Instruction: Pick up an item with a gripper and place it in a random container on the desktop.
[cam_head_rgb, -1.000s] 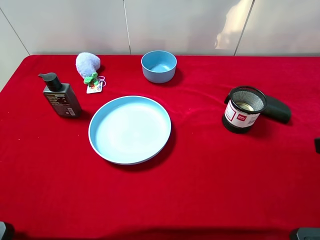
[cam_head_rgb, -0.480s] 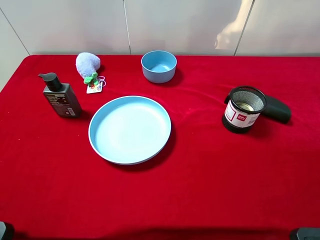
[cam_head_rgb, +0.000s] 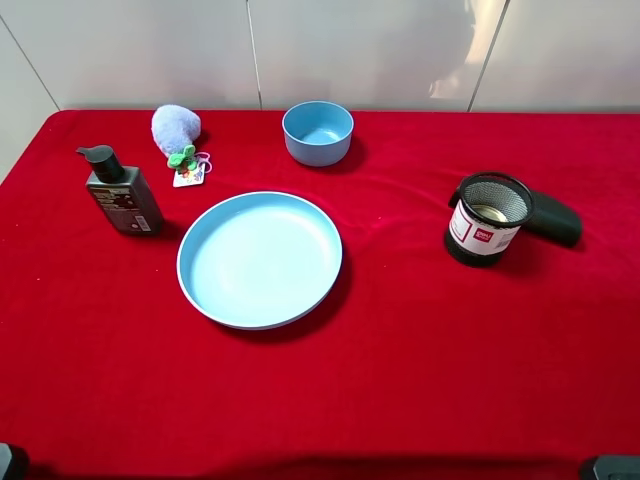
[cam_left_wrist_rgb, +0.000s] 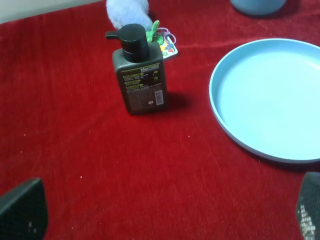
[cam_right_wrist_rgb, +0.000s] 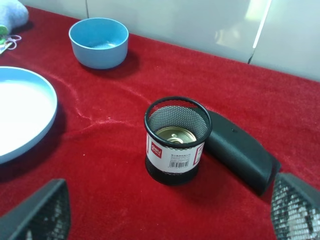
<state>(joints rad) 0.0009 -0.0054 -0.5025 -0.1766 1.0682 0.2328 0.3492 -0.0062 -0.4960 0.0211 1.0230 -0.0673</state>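
Red cloth covers the desk (cam_head_rgb: 400, 380), where I see a blue plate (cam_head_rgb: 260, 259) and, well to its right, the mesh cup (cam_head_rgb: 487, 218). Inside sits the can (cam_right_wrist_rgb: 175, 135). My left gripper (cam_left_wrist_rgb: 165, 220) and right gripper (cam_right_wrist_rgb: 165, 215) both hang spread wide, holding nothing.

On the table (cam_head_rgb: 420, 380), the plate (cam_head_rgb: 260, 259) lies near the middle, with the bowl (cam_head_rgb: 318, 132) behind it. The pump bottle (cam_head_rgb: 122, 192) stands to the plate's left, a plush toy (cam_head_rgb: 175, 128) behind that bottle. Well to the right stands the mesh cup (cam_head_rgb: 487, 219), the tin can (cam_right_wrist_rgb: 175, 135) inside it and a case (cam_head_rgb: 553, 217) touching its right side.
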